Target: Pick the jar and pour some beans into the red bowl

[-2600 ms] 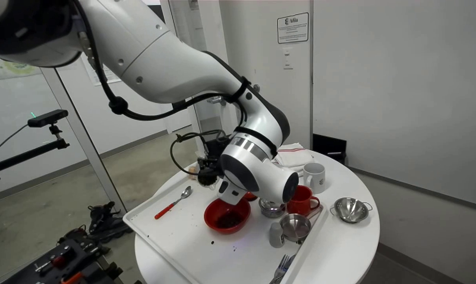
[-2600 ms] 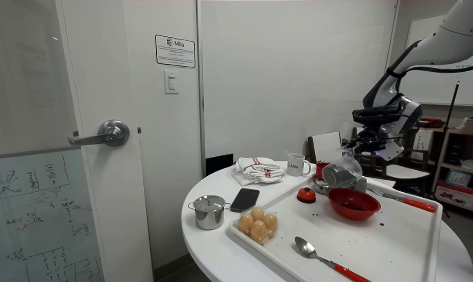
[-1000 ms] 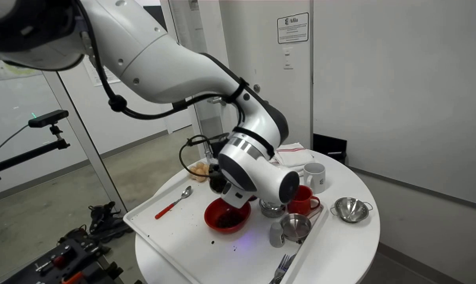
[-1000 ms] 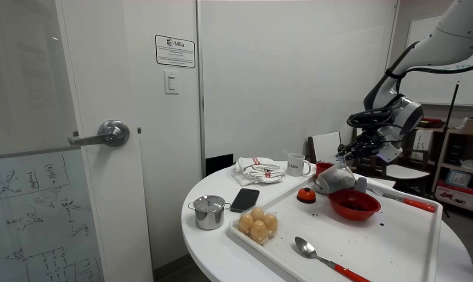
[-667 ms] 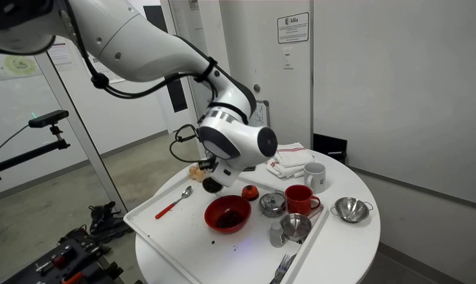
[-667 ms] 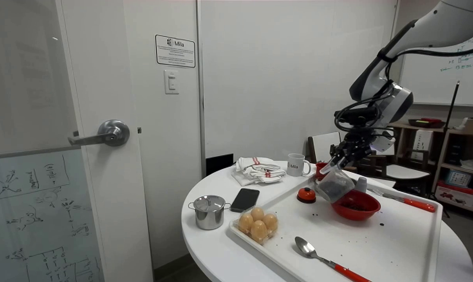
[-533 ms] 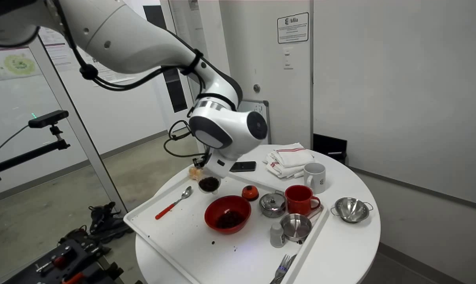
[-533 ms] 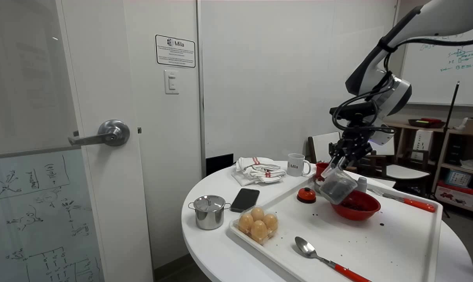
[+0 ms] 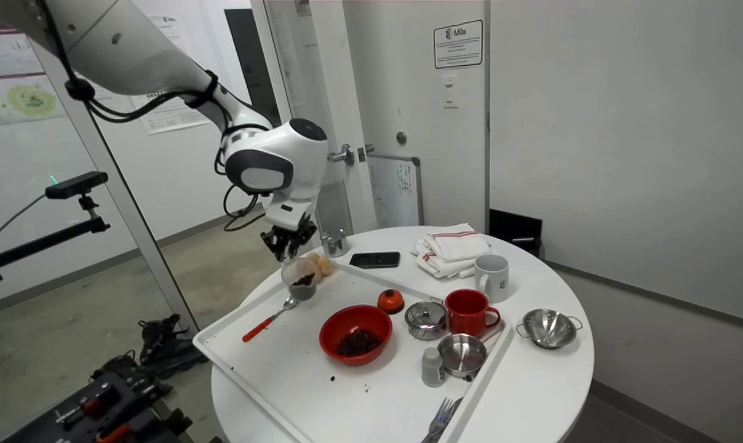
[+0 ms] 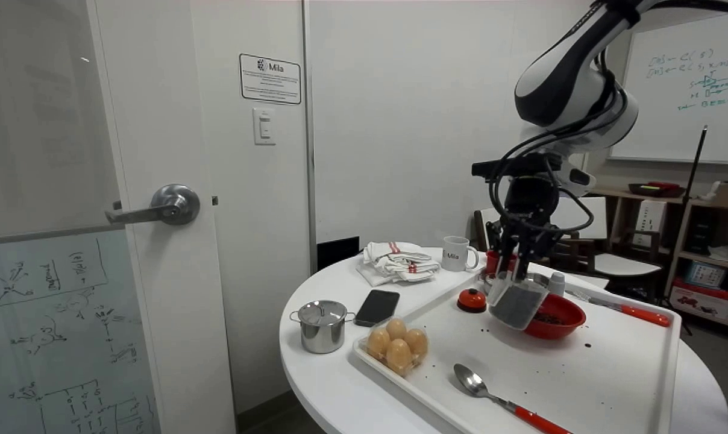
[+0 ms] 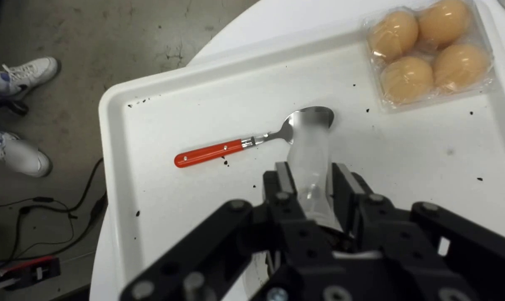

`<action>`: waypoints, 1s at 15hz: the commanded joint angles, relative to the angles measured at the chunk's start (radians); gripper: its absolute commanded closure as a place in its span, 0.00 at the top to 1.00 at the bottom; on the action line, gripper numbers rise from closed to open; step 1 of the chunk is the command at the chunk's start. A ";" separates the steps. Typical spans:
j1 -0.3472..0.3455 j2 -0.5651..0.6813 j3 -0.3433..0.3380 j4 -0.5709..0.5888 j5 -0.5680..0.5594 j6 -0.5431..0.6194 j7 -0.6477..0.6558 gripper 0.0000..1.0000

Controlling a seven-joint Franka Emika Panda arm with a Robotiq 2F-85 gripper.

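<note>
A clear plastic jar (image 9: 302,288) with a handle holds dark beans. It shows in both exterior views (image 10: 516,304), slightly tilted and held above the white tray. My gripper (image 11: 309,177) is shut on the jar's handle, with a finger on each side of it. The gripper also shows in an exterior view (image 10: 513,268). The red bowl (image 9: 339,321) sits on the tray with dark beans at its bottom. In an exterior view the jar partly covers the bowl (image 10: 557,331). The bowl is out of the wrist view.
A red-handled spoon (image 11: 210,153) lies below the jar. Packed eggs (image 11: 407,79) stand at the tray corner. An orange bell (image 9: 390,301), a lidded metal pot (image 9: 425,320), a red mug (image 9: 467,311) and a grey shaker (image 9: 433,367) stand beyond the bowl. The tray has a raised rim (image 9: 248,384).
The arm has moved away from the red bowl toward the spoon and eggs, with the jar still held. The jar has turned from strongly tilted at the bowl to more upright. The bowl has not moved.
</note>
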 commanded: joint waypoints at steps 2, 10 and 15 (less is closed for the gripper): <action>0.094 0.060 0.052 -0.026 -0.216 0.257 0.285 0.10; 0.310 0.211 -0.146 0.009 -0.695 0.286 0.859 0.11; 0.207 0.179 -0.041 0.017 -0.755 0.152 0.857 0.66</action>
